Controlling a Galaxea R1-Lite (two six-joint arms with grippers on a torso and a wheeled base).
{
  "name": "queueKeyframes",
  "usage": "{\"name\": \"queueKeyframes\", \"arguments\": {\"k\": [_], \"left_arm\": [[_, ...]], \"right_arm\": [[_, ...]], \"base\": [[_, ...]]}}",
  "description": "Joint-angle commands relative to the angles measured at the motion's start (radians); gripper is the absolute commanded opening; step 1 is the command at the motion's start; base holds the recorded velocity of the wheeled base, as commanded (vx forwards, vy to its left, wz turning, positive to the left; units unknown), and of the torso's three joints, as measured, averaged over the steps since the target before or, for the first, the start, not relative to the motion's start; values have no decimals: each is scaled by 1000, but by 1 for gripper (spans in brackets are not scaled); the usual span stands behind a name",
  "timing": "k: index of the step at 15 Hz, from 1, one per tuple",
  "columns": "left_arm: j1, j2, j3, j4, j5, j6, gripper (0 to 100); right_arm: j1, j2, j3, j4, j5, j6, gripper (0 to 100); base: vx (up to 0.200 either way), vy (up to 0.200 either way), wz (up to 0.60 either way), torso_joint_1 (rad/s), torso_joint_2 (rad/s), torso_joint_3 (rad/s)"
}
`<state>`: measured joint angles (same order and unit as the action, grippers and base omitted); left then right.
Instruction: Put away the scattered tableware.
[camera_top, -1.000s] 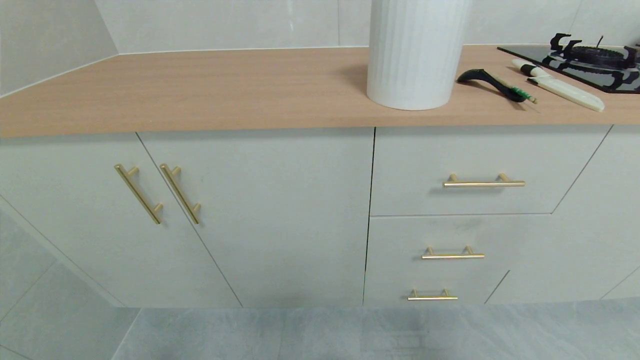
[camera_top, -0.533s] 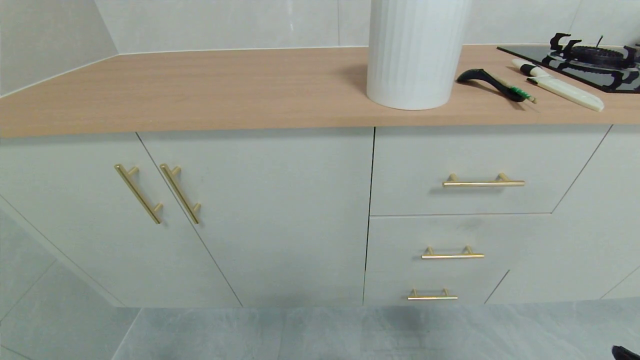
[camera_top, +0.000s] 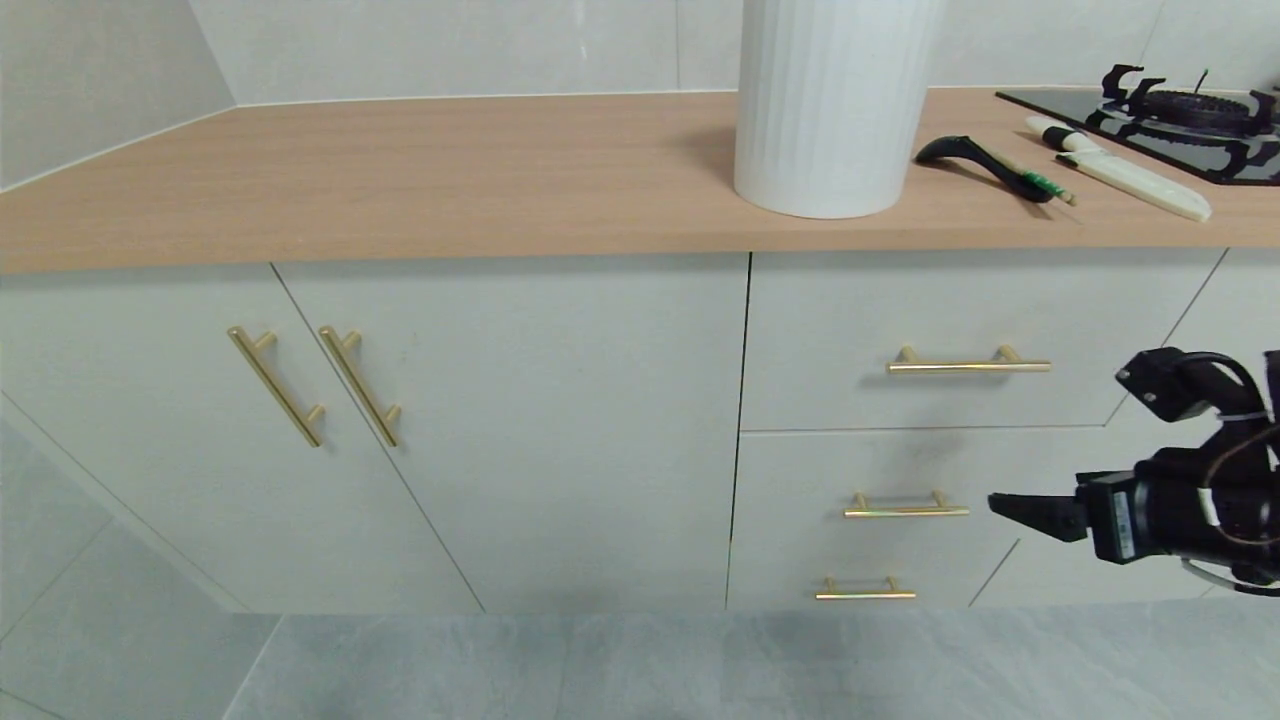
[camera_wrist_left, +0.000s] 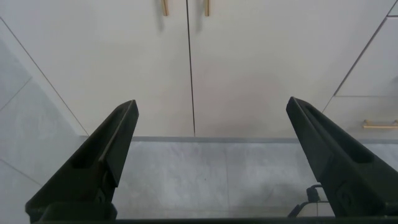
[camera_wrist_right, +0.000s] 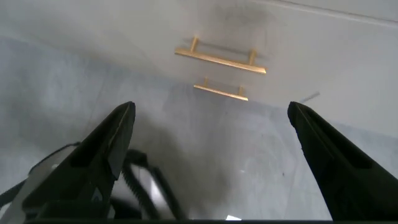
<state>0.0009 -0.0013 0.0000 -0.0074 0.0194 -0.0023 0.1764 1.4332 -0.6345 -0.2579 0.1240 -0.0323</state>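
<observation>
Knife (camera_top: 1120, 180) and black utensil (camera_top: 985, 167) lay on the surface (camera_top: 400, 180) beside the canister (camera_top: 825, 110), while the right tool (camera_top: 1005, 503), wide and empty, hung near the drawer handles (camera_top: 905, 511), probably to open storage; left tool (camera_wrist_left: 211, 106) gaped too.

Five handles (camera_top: 968, 367), two utensils (camera_top: 990, 166) (one knife (camera_top: 1130, 180))
</observation>
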Motion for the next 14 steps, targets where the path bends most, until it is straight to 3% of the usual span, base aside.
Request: {"name": "queueKeyframes", "arguments": {"k": [1, 4, 6, 8, 10, 14], "left_arm": [[1, 1, 0, 0, 1, -1, 100], [1, 1, 0, 0, 1, -1, 100], [1, 1, 0, 0, 1, -1, 100], [1, 1, 0, 0, 1, -1, 100], [1, 1, 0, 0, 1, -1, 100], [1, 1, 0, 0, 1, -1, 100]], "right_arm": [[9, 164, 9, -64, -3, 2, 100], [81, 274, 22, -147, -27, 55, 100], [81, 340, 41, -251, -66, 57, 100], [81, 446, 87, -466, -155, 55, 100], [81, 507, 114, -615, -175, 55, 100], [81, 613, 113, -747, -256, 57, 100]], "base": [[0, 0, 0, 0, 0, 0], [0, 0, 0, 0, 0, 0], [0, 0, 0, 0, 0, 0], [0, 0, 0, 0, 0, 0], [0, 0, 0, 0, 0, 0], [0, 0, 0, 0, 0, 0]]}}
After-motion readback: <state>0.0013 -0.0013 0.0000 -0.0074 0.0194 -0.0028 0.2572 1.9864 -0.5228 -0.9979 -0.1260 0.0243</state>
